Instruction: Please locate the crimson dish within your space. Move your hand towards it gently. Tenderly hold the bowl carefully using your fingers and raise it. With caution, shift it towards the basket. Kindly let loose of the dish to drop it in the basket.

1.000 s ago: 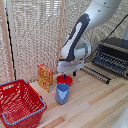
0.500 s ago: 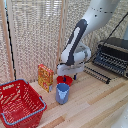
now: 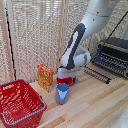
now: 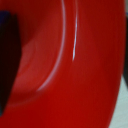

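In the exterior view, the end effector (image 3: pixel 66 77) sits low over the crimson dish (image 3: pixel 64 80) on the wooden bench (image 3: pixel 95 105), just behind the blue cup (image 3: pixel 62 93); whether its fingers pinch the rim cannot be told. The basket (image 3: pixel 19 103) stands well apart toward the exterior view's left, near a yellow box (image 3: pixel 45 77). In the wrist view, the dish's red inside (image 4: pixel 75 65) fills the frame, one dark finger (image 4: pixel 7 60) at the edge.

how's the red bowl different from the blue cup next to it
The red bowl is low and wide with a flared rim; the blue cup is taller and narrower. The bowl sits right under the gripper, which partly hides it, and it fills the wrist view; the cup stands in the open, nearer the camera, untouched. Colours differ: bright red against pale blue. Both are upright on the wooden table.
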Robot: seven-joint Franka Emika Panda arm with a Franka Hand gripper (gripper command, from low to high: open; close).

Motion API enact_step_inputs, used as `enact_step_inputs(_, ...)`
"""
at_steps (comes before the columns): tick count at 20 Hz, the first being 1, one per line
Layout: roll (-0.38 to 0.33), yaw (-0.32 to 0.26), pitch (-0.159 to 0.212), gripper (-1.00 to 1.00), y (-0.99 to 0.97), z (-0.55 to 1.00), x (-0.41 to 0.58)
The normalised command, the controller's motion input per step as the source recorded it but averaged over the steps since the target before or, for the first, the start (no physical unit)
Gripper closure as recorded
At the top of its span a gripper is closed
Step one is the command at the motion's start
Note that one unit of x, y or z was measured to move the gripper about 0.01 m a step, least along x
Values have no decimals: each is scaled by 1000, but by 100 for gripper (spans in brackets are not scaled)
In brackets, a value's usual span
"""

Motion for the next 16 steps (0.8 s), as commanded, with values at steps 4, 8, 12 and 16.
enact_step_inputs(4, 0, 0, 0, 100, 0, -6, 36)
enact_step_inputs(8, 0, 0, 0, 100, 0, 121, 0)
enact_step_inputs(12, -1, 0, 13, 100, -63, 386, 0)
enact_step_inputs(16, -2, -2, 12, 100, -203, 659, 46)
